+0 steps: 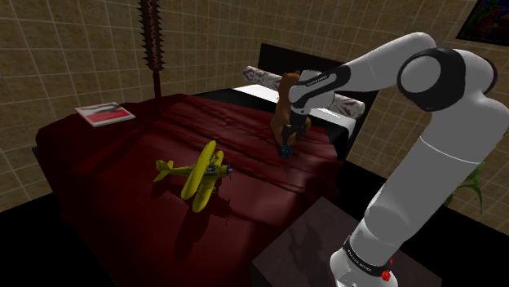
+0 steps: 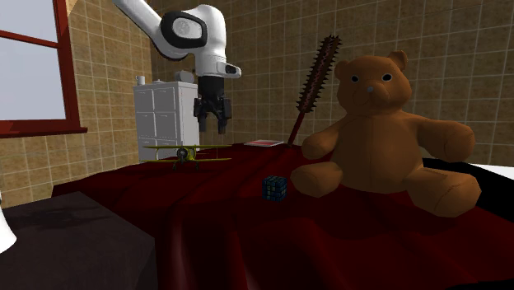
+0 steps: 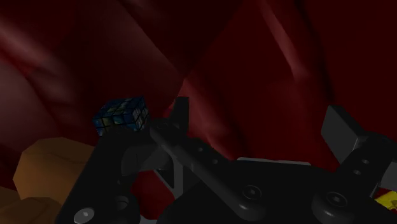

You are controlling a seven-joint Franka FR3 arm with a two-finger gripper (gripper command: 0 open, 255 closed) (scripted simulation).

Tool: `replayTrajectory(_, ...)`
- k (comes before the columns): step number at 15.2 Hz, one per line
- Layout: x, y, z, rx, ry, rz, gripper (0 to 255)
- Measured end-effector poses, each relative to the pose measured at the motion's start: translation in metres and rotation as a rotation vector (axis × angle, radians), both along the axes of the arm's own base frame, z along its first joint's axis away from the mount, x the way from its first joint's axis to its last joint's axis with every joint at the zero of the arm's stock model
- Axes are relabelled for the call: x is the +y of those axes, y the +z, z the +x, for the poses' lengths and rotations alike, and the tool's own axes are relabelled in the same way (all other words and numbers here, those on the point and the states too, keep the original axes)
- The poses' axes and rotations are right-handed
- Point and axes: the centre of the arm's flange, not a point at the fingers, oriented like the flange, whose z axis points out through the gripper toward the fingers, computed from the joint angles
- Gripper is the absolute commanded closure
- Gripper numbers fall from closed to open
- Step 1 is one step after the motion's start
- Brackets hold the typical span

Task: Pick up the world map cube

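Going across the second exterior view from its left, a window [image 2: 29,74] with a red frame comes first. Next is a white cabinet [image 2: 165,115] against the tiled wall. In front of the cabinet a yellow toy plane [image 2: 185,154] sits on the dark red cover [image 2: 214,239] of the bed. The tool [image 2: 212,128] hangs above the cover on the white arm [image 2: 193,33], pointing down, with its two fingers apart and holding nothing. A red and white book [image 2: 264,143] lies flat further back. The world map cube [image 2: 274,188], dark blue with small coloured patches, rests on the cover just beside the foot of a big brown teddy bear [image 2: 387,123]. A spiked club [image 2: 317,82] leans up behind the bear. In the wrist view the cube lies to the outer side of one of the fingers [image 3: 343,127], not between them.
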Motion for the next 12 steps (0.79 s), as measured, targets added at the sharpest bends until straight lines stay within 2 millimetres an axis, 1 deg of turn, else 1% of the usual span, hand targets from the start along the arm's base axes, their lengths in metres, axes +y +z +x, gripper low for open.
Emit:
replayTrajectory(4,-0.037,-0.030,0.019,0.001,-0.003,-0.008,0)
replayTrajectory(9,-0.078,-0.067,0.052,0.002,-0.006,-0.017,0)
replayTrajectory(12,-0.105,-0.084,0.070,0.002,-0.008,-0.022,0)
